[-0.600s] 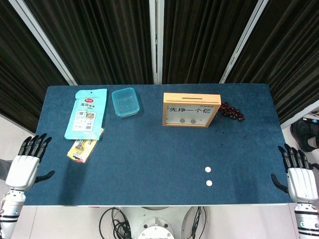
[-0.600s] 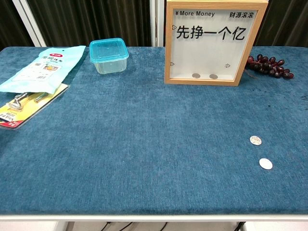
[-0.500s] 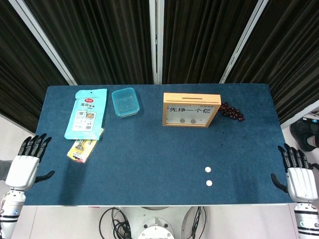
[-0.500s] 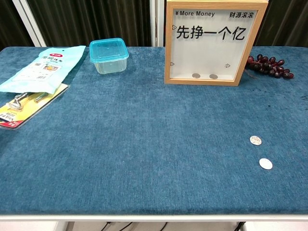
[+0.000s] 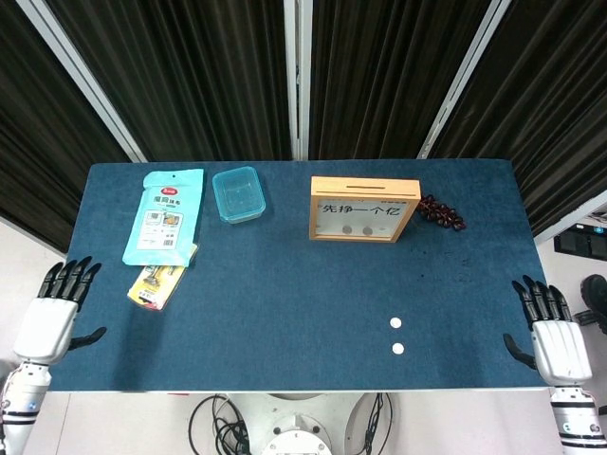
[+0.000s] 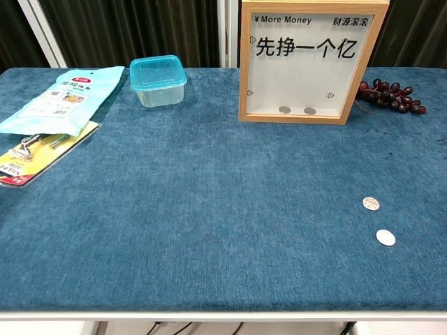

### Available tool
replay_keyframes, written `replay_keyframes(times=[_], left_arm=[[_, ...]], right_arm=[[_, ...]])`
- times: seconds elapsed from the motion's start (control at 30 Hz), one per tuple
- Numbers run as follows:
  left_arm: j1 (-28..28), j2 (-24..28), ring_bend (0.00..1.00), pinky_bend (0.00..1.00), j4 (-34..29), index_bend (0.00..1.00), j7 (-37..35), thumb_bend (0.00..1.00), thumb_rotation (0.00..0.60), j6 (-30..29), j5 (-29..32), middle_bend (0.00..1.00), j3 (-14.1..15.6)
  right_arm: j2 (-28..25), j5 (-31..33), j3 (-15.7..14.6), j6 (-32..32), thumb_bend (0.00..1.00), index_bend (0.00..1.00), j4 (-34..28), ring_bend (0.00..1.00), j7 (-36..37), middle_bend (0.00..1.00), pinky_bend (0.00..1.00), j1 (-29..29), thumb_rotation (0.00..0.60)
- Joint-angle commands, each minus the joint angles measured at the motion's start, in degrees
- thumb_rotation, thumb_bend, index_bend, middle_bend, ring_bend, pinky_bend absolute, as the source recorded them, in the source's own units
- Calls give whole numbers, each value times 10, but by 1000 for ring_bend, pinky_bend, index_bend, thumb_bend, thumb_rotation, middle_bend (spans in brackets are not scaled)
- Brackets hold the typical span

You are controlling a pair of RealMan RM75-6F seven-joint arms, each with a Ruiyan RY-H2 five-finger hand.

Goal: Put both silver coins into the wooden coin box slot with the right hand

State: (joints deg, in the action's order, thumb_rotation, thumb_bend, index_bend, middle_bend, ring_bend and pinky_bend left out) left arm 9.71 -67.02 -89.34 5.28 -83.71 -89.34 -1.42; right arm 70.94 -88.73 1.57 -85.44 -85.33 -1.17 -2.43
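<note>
Two silver coins lie flat on the blue cloth near the front right, one (image 5: 395, 323) (image 6: 371, 204) just behind the other (image 5: 398, 349) (image 6: 385, 238). The wooden coin box (image 5: 364, 209) (image 6: 304, 61) stands upright at the back centre, its slot on the top edge, with two coins showing behind its glass. My right hand (image 5: 551, 331) hovers at the table's right front corner, fingers spread and holding nothing, well right of the coins. My left hand (image 5: 54, 311) hangs open off the left front edge. Neither hand shows in the chest view.
A clear blue lidded tub (image 5: 237, 193) (image 6: 158, 80) sits left of the box. A blue snack packet (image 5: 164, 214) (image 6: 59, 98) and a carded razor pack (image 5: 159, 282) (image 6: 35, 153) lie at the left. Dark grapes (image 5: 443, 214) (image 6: 388, 95) rest right of the box.
My right hand has shifted slightly left and forward, over the table's right edge. The coins, the box and my left hand stay where they were.
</note>
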Motion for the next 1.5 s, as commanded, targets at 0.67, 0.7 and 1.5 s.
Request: replay_keyframes(times=[0.67,0.7,1.5], left_arm=[[-5,-11,0,0,11,0,-2,49,600,-3,-5,0,6],[-5,-11,0,0,12,0,-2,49,600,-3,-4,0,6],[-9,-11,0,0,32,0,-27,49,600,-6,-4,0,5]], right_arm=[[67,-110,-78,87,243,121,51,0,-61,0,0,-53,600],[72,-113,-78,86,244,140,56,0,-61,0,0,-55,600],[198,-151,-89,70,275,257,194,0,1,0,0,-86,600]])
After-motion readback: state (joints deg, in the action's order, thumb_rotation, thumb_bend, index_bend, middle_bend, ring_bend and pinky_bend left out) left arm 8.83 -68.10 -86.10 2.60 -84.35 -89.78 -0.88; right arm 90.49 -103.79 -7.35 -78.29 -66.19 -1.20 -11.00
